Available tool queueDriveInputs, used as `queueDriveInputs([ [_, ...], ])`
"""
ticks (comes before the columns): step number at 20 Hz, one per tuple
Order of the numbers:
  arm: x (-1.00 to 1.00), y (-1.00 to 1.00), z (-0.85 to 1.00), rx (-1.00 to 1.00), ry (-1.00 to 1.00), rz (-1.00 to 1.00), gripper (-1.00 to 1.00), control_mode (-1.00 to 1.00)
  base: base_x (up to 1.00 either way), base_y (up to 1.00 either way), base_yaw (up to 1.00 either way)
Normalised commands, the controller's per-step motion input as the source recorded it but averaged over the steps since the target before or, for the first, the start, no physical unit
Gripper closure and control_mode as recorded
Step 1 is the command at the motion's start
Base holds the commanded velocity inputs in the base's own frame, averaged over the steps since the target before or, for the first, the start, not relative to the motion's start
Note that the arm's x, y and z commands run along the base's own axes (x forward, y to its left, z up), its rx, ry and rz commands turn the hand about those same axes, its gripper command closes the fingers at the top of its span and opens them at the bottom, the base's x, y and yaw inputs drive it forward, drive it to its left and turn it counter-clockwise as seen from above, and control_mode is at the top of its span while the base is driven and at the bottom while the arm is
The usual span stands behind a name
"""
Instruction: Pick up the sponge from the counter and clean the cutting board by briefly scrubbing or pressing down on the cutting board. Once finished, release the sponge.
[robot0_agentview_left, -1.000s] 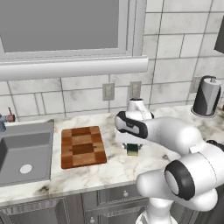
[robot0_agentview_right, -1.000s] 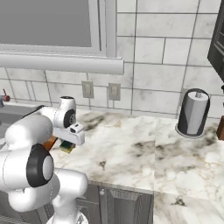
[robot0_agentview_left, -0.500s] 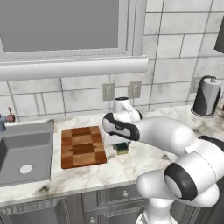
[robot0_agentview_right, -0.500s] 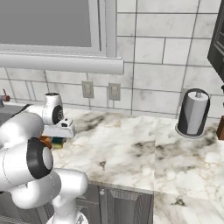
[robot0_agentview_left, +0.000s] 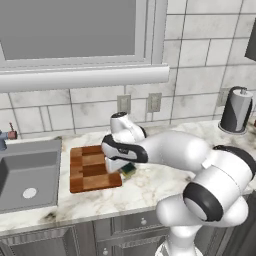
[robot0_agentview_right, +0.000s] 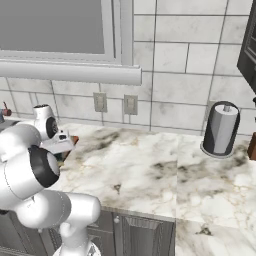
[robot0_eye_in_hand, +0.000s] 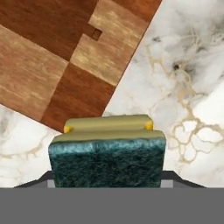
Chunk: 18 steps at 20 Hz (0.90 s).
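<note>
**Carrying the sponge onto the board**

Gripping the sponge (robot0_eye_in_hand: 107, 155), my fingers are clamped on its sides, green scrub face toward the hand camera. The gripper (robot0_agentview_left: 120, 167) hangs at the right edge of the cutting board (robot0_agentview_left: 86, 165), just above the counter (robot0_agentview_left: 150, 187). I'd slide left until the sponge sits squarely over the checkered wood, then press straight down, keeping it level so it doesn't twist out.

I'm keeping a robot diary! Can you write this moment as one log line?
stage: carrying | gripper: shut on sponge | sponge: above counter, beside cutting board corner | scrub: not yet
</note>
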Motion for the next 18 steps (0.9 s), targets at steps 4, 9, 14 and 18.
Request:
queueDriveInputs([
  [4,0.0,0.14,-0.05,0.0,0.0,0.27,1.0,-1.0,0.0,0.0,0.0],
  [9,0.05,0.14,-0.14,0.0,0.01,0.3,1.0,-1.0,0.0,0.0,0.0],
  [14,0.06,0.13,-0.31,0.0,0.0,0.29,1.0,-1.0,0.0,0.0,0.0],
  [18,0.0,0.08,-0.25,0.0,0.0,0.26,1.0,-1.0,0.0,0.0,0.0],
])
